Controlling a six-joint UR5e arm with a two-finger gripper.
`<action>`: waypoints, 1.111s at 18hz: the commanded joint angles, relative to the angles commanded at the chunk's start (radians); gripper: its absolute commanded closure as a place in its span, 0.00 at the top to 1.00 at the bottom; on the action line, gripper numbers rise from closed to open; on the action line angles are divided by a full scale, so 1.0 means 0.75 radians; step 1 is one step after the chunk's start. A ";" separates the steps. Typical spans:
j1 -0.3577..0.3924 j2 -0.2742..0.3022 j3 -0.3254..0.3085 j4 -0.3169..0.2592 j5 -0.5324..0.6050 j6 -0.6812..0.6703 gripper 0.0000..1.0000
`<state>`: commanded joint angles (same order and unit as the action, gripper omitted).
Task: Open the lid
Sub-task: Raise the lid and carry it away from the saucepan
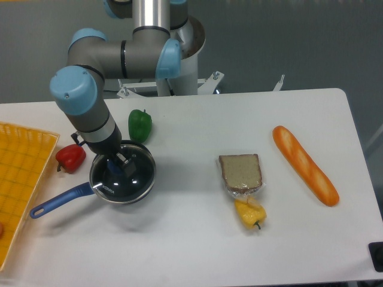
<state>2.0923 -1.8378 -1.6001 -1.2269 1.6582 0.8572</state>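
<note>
The lid sat on the saucepan at the counter's left. The tool appeared clamped on its central knob, the sensible hold; glass looked stiff, slippery, breakable, moderately heavy.

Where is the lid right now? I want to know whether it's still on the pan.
The lid sits at the table's left side over the saucepan, under the gripper, just below the green pepper; whether it's lifted is unclear.
</note>
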 joint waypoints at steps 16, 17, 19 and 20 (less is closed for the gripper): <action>0.268 0.133 0.113 -0.262 -0.108 0.542 0.59; 0.270 0.133 0.113 -0.262 -0.108 0.542 0.59; 0.276 0.135 0.113 -0.262 -0.110 0.548 0.59; 0.276 0.137 0.113 -0.266 -0.110 0.548 0.59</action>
<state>2.2994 -1.7349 -1.5156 -1.4266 1.5754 1.2686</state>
